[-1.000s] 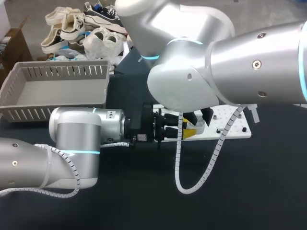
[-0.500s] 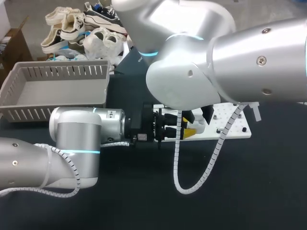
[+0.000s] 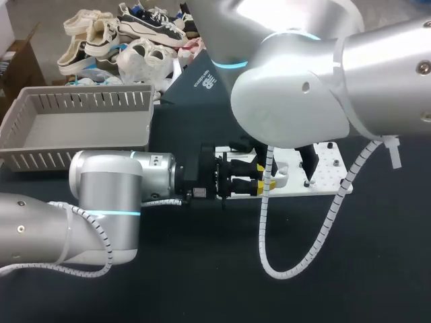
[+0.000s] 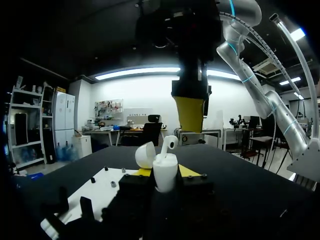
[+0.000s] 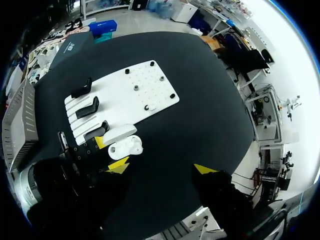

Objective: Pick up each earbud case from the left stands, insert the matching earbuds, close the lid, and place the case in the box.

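Note:
A white earbud case (image 4: 165,172) stands upright between the yellow-tipped fingers of my left gripper (image 4: 165,176), which is shut on it. Its lid (image 4: 145,155) hangs open to one side, and a white earbud (image 4: 169,144) sticks up out of the case by its stem. In the right wrist view the open case (image 5: 125,146) lies by the left finger of my right gripper (image 5: 162,168), whose fingers stand wide apart with nothing between them. One yellow finger (image 4: 190,112) of the right gripper hangs above the case. In the head view my left gripper (image 3: 259,185) is partly hidden by the right arm.
Under the case lies a white peg board (image 5: 125,95) carrying black stands (image 5: 89,106). A grey slatted box (image 3: 74,128) sits at the table's back left. A dark folded sheet (image 3: 195,84) lies behind the board. Black tabletop (image 3: 202,269) extends in front.
My right gripper has spread its fingers and lifted away from the case, and the right arm has swung to the right. The left arm has kept still with the case.

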You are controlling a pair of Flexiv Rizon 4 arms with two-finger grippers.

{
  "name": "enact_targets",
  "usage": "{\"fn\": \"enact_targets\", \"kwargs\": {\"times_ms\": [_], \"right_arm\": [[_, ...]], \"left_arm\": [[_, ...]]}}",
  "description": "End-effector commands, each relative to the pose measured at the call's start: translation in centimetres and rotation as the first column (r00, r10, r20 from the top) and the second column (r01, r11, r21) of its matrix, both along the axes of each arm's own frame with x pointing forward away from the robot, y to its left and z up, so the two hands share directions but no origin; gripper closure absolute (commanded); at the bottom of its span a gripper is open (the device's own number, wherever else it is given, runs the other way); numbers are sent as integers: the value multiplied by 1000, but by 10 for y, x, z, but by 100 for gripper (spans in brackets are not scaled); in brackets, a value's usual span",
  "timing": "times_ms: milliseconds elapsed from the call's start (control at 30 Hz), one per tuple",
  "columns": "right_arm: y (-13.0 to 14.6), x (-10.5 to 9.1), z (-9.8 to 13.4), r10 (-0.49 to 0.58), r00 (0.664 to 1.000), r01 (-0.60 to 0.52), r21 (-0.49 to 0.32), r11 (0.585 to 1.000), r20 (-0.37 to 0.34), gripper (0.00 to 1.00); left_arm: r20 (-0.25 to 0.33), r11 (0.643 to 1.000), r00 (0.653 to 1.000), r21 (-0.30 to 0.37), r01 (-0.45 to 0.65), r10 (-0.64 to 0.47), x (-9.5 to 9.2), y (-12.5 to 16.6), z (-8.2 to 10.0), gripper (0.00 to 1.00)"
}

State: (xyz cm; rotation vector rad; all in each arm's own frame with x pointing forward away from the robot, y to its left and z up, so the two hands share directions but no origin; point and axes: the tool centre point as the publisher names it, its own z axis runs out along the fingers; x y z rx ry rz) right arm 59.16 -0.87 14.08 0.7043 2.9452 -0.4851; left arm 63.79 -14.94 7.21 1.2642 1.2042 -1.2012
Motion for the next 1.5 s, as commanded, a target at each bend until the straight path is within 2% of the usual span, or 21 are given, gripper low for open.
{"fn": "enact_targets", "kwargs": {"times_ms": [33, 267, 367, 467, 667, 1500], "right_arm": [[-9, -11, 3, 28, 999, -30, 67, 997, 23, 22], [-12, -17, -1, 118, 993, -116, 158, 981, 0, 11], [-14, -20, -3, 180, 983, -171, 204, 964, -24, 15], [-15, -22, -5, 209, 978, -198, 227, 954, -27, 13], [-20, -14, -9, 194, 981, -185, 236, 954, -15, 8], [-24, 3, -20, 166, 986, -155, 233, 960, -29, 11]], "left_arm": [[2, 1000, 1000, 0, -5, 5, -2, 0, 0, 100], [2, 1000, 1000, 0, -5, 5, -2, 0, 0, 100], [2, 1000, 1000, 0, -5, 5, -2, 0, 0, 100], [2, 1000, 1000, 0, -5, 5, -2, 0, 0, 100], [2, 1000, 1000, 0, -5, 5, -2, 0, 0, 100], [2, 1000, 1000, 0, -5, 5, -2, 0, 0, 100]]}}
